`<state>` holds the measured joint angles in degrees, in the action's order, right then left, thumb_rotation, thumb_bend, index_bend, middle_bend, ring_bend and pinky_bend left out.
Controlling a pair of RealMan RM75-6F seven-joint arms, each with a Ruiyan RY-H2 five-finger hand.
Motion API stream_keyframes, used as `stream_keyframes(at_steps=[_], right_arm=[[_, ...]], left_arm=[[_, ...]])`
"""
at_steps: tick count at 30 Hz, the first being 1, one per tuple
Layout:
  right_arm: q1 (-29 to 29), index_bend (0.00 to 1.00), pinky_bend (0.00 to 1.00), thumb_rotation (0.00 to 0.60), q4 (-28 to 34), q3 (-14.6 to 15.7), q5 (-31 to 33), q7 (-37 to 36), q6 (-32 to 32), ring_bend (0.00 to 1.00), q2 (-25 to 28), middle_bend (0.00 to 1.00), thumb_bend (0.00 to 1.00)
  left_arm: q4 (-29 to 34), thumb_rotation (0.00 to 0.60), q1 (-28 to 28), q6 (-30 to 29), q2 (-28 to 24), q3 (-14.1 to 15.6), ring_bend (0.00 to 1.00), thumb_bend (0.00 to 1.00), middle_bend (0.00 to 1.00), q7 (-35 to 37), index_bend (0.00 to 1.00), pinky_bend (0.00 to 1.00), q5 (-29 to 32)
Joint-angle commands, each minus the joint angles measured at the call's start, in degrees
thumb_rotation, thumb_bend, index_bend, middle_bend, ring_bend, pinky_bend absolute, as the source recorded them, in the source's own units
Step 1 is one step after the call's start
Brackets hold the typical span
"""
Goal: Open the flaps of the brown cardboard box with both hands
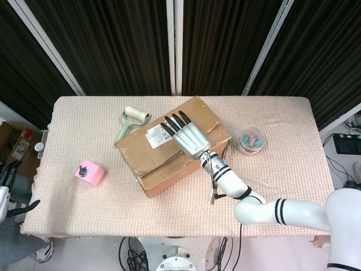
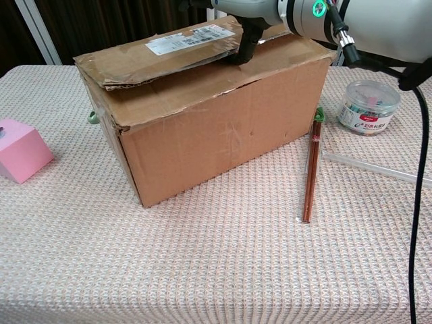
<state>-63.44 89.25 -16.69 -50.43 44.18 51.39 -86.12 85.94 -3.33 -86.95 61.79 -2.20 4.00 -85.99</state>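
The right hand (image 1: pixel 189 137) lies spread over the top of the box (image 1: pixel 172 145), fingers (image 1: pixel 171 123) apart and reaching onto the labelled flap (image 2: pixel 182 44); the chest view shows its thumb at that flap's edge, nothing gripped. The box sits mid-table, flaps down (the top one slightly lifted). The left hand (image 1: pixel 4 195) shows only at the table's (image 1: pixel 67 209) left edge; it is open and empty. Right of the box lie chopsticks (image 2: pixel 310 169) and a jar (image 2: pixel 368 106); left, a pink block (image 1: pixel 89 172).
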Motion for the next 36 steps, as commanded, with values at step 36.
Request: stream_keyframes(at_steps=[36], right_arm=[[-22.0, 0.0, 0.0, 0.6, -53.3, -7.2, -10.0, -18.2, 0.5, 0.0, -24.1, 0.0, 0.21]], left_arm=[[-0.8, 0.474, -1.3, 1.8, -1.7, -2.2, 0.04, 0.06, 0.08, 1.5, 0.05, 0.17, 2.7]])
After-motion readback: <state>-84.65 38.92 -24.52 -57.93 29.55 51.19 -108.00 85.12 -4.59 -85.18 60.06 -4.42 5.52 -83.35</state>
